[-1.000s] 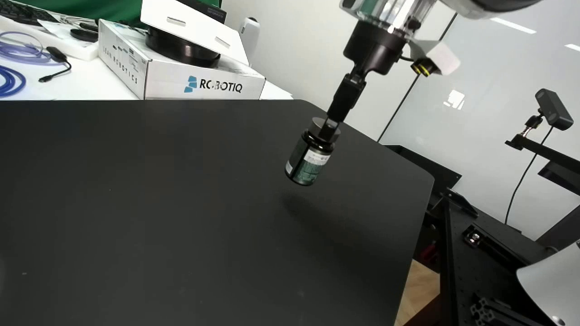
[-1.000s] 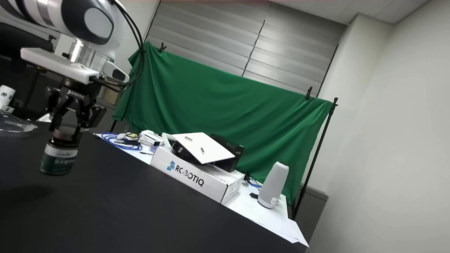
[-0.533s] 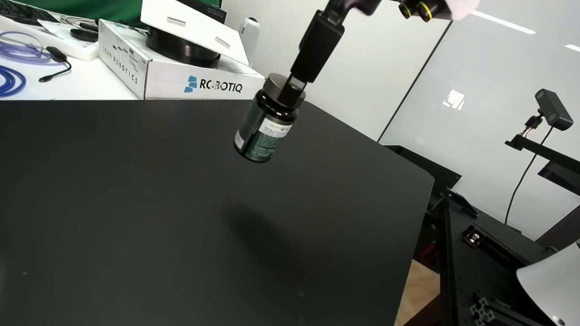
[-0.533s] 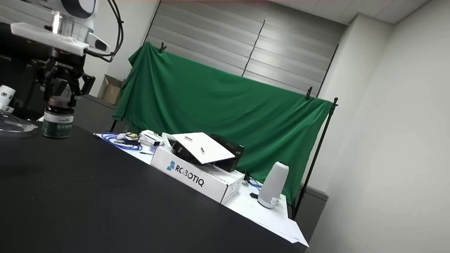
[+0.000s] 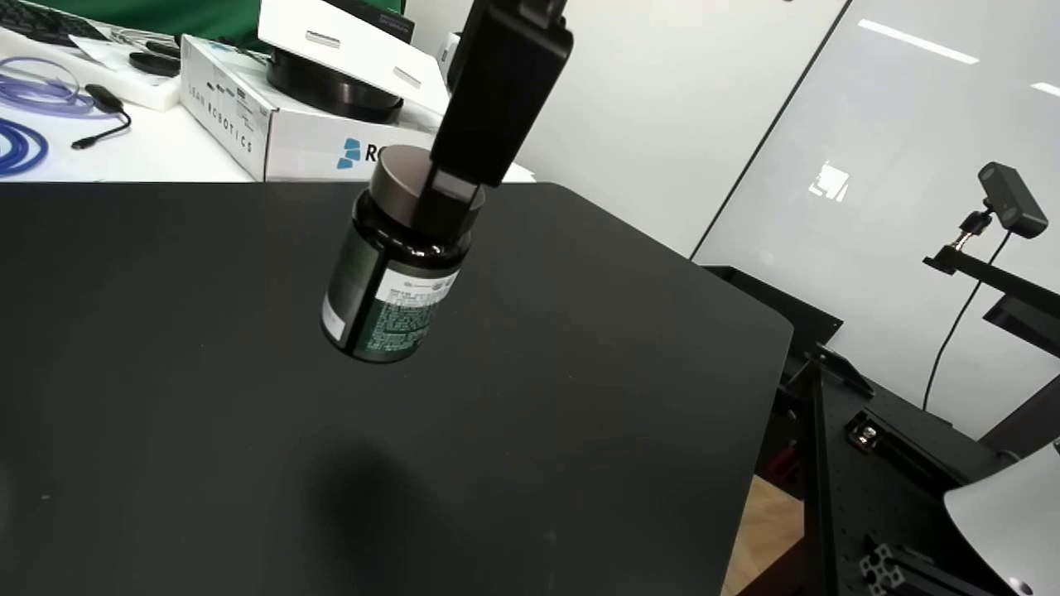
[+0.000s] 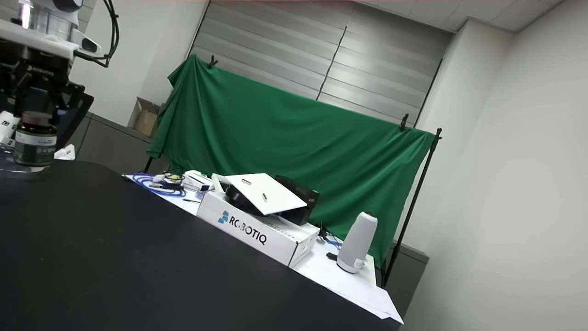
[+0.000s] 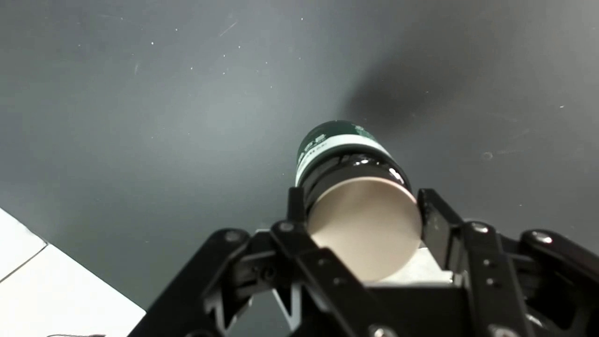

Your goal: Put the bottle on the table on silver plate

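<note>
Gripper [image 7: 364, 206], one: jaws parted around the cap, pinching the bottle [image 5: 389, 290] by it from both sides. Bottle: dark, glossy, brownish cap, green-and-white label (print mostly too small to read), held in the air over the black table [image 5: 596, 389], apart from a soft shadow [image 5: 364, 501]. Silver plate [image 6: 18, 172], apparently: rim only, partly behind the bottle, cut off by the left edge in an exterior view.

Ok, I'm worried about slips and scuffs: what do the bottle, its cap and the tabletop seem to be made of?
Bottle: dark, glossy glass or possibly plastic; sharp highlights near its neck.
Cap: probably matte plastic; its top shows only soft shading.
Tabletop: matte, maybe laminate or coated board; blurred glare.
</note>
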Controlling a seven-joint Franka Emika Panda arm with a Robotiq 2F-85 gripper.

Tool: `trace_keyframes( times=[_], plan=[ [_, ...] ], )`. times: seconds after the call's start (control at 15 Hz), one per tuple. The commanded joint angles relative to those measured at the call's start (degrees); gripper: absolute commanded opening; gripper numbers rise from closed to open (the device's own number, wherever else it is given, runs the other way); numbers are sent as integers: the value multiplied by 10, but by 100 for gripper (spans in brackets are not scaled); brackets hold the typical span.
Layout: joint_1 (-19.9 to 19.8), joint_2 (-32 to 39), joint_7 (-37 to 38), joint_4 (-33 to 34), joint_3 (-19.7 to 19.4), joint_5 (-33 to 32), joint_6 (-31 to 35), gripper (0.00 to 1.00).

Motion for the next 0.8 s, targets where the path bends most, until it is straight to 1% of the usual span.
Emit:
trace_keyframes(
  times=[0.0, 0.53, 0.6, 0.73],
  plan=[
    [-1, 0, -2, -1, -1, 1, 0, 61],
    [-7, -1, -5, -1, -4, 1, 0, 61],
    [-7, -1, -5, -1, -4, 1, 0, 36],
    [4, 10, 7, 16, -5, -28, 10, 36]
  ],
)
